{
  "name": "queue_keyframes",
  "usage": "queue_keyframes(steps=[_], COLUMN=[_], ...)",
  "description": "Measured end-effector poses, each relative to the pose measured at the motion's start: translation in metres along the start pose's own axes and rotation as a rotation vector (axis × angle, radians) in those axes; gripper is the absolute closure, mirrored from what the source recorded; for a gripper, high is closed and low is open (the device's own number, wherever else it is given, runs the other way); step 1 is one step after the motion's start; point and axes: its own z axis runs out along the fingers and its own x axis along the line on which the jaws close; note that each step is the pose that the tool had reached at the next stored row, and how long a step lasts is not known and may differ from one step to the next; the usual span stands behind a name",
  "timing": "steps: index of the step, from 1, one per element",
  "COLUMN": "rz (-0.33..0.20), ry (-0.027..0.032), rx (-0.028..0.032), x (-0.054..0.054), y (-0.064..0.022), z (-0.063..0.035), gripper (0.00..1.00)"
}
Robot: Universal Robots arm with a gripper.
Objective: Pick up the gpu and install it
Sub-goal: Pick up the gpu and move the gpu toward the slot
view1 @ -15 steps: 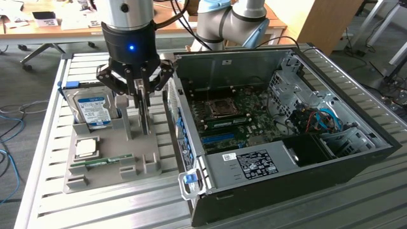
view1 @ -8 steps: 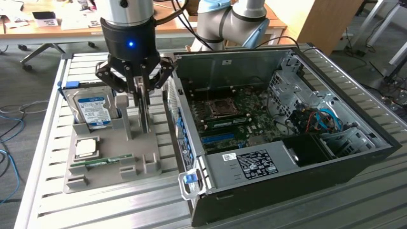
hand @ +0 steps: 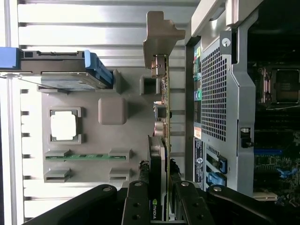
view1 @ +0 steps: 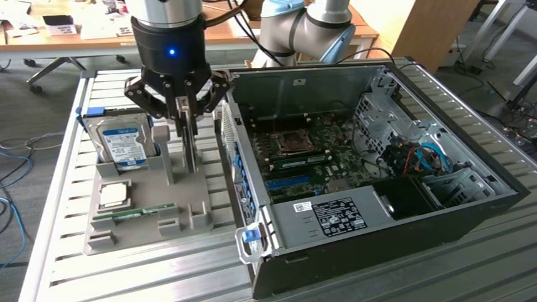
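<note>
Thin dark gpu [hand: 158, 147] edge-on, silvery bracket [hand: 161, 35], clamped in tool [hand: 159, 168]

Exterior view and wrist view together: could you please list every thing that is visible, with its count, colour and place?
table: 1, silvery slats, under everything
computer case: 1, black, open, exterior view's right
holder: 1, grey, on the table, exterior view's left
gpu: 1, dark with silvery bracket, on edge above the holder
hard drive: 1, silver with blue label, upright in the holder
processor chip: 1, silvery, flat in the holder
RAM stick: 1, green, flat in the holder
gripper: 1, black, closed on the gpu
</note>
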Motion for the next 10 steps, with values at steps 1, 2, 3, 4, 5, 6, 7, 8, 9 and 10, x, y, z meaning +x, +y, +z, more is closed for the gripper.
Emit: queue_keyframes(steps=[1,2,3,4,5,6,7,8,9,10], rz=[0.000,0.000,0.000,0.000,0.000,0.000,0.000,0.000,0.000,0.000], ry=[-0.0001,0.0000,0.0000,0.0000,0.0000,0.0000,0.0000,-0.0001,0.0001,0.0000], rx=[0.0000,0.0000,0.0000,0.0000,0.0000,0.0000,0.0000,0.0000,0.0001,0.0000], x=[0.000,0.000,0.000,0.000,0.000,0.000,0.000,0.000,0.000,0.000], y=[0.0000,0.0001,0.0002,0.0002,0.0003,0.0003,0.0004,0.0005,0.0005,0.0006], z=[-0.0012,-0.0025,-0.0038,-0.0051,-0.0064,-0.0077,-0.0091,-0.0106,-0.0122,-0.0136], gripper=[0.73,0.73,0.73,0.73,0.73,0.73,0.73,0.73,0.73,0.73])
